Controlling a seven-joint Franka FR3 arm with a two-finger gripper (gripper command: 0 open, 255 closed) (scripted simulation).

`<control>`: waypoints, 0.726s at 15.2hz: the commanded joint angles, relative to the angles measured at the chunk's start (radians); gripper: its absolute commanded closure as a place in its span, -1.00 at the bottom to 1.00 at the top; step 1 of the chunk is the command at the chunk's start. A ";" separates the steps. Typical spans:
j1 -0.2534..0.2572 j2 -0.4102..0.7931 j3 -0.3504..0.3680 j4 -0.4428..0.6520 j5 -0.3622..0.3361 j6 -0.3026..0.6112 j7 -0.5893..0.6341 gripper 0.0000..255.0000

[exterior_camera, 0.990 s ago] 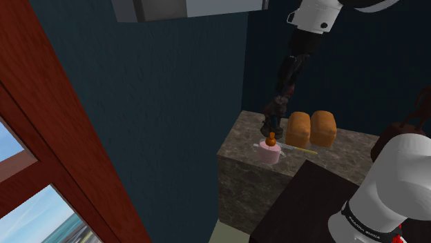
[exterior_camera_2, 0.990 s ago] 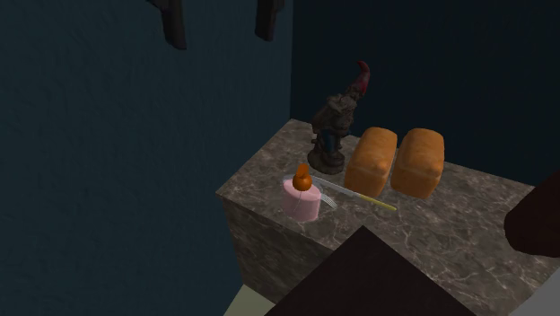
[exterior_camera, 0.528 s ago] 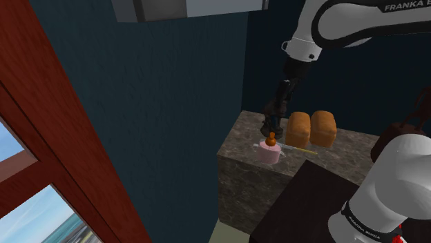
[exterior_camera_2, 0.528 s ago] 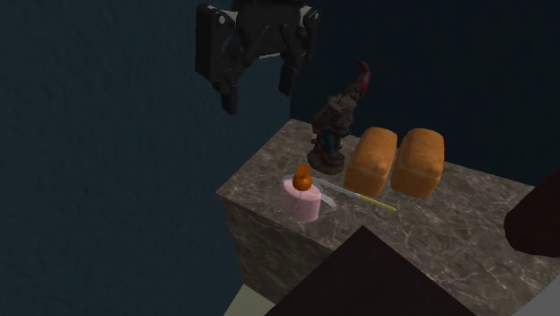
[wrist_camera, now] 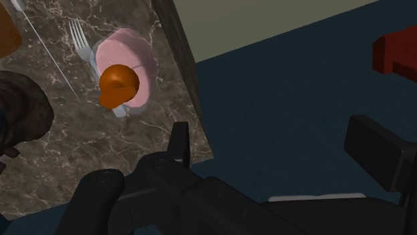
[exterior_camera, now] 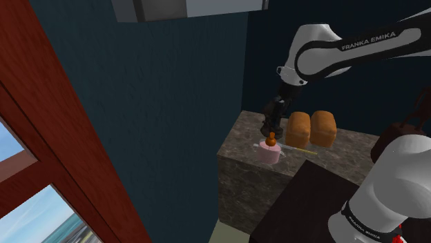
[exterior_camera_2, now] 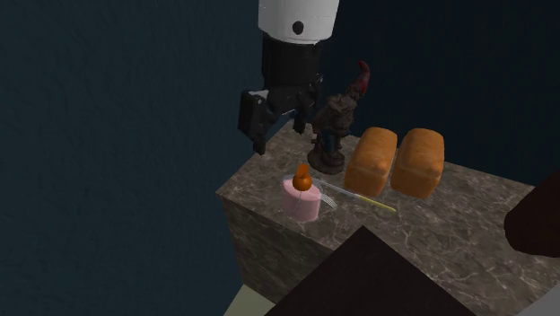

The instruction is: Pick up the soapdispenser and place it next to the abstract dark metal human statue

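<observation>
Currently, claw [exterior_camera_2: 282, 139]: it is seen hanging in the air over the counter's [exterior_camera_2: 431, 235] edge on the second exterior view's left, just beside the statue [exterior_camera_2: 334, 126] and apart from it. Its two black fingers are spread wide and nothing is held between them.
Wrist view: one finger [wrist_camera: 178, 141] is seen above the counter's edge, the other over the dark blue wall [wrist_camera: 281, 87] beyond that edge.
Task thing: the soap dispenser [exterior_camera_2: 302, 201], a pink body topped by an orange pump, is stood upright on the counter close to the near corner of that same edge. It is untouched, lower than the claw and apart from it.
Figure: the statue is shown as a dark, gnome-like shape with a red pointed cap, set farther along the same edge toward the far corner. A small gap is left between it and the soap dispenser.
Cutlery: a silvery metal fork [wrist_camera: 81, 41] is laid flat just beside the soap dispenser's base.
Knife: a thin knife with a yellow handle is laid flat between the soap dispenser and the bread.
Bread: one brown loaf [exterior_camera_2: 371, 160] and a second loaf [exterior_camera_2: 418, 162] are stood side by side, just beside the statue toward the counter's middle.
Arm: the white arm [exterior_camera: 345, 52], lettered FRANKA EMIKA, is stretched above the counter in the shoulder view.
</observation>
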 commanded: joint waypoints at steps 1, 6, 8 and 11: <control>-0.009 0.055 -0.022 -0.018 -0.013 0.066 -0.026 -1.00; -0.027 0.213 -0.079 -0.043 -0.035 0.230 -0.094 -1.00; -0.031 0.286 -0.103 -0.043 -0.037 0.296 -0.124 -1.00; -0.033 0.404 -0.139 -0.032 -0.026 0.392 -0.175 -1.00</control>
